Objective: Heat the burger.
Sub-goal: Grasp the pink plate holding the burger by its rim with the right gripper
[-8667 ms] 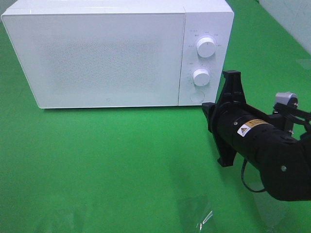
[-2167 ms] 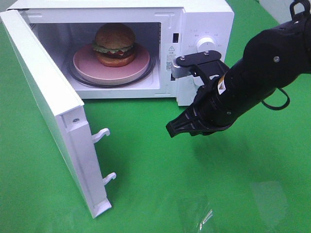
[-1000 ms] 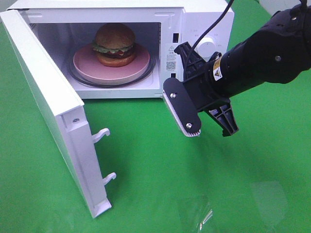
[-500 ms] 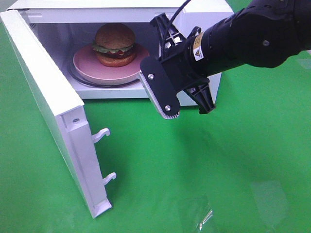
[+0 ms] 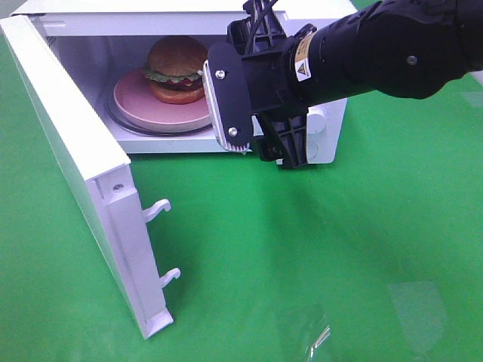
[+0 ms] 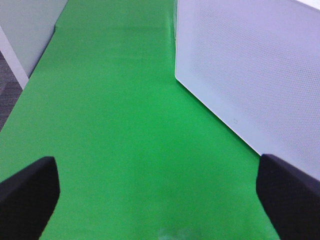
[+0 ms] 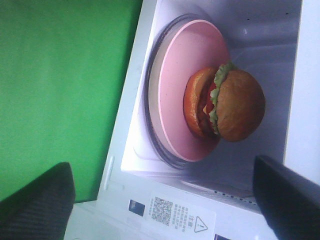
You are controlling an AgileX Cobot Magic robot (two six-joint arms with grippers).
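Observation:
The burger sits upright on a pink plate inside the open white microwave. My right gripper hovers open at the right side of the cavity mouth, a little in front of the burger and not touching it. In the right wrist view the burger and the plate lie straight ahead of the right gripper, with nothing between its fingers. My left gripper is open and empty beside the microwave door's outer face. The exterior high view does not show it.
The microwave door stands swung out to the left, its two latch hooks pointing right. My right arm covers the control panel. Green cloth covers the table in front.
My right gripper has moved left and up, from in front of the control panel to the cavity mouth near the burger. The burger and door have not moved over the last second.

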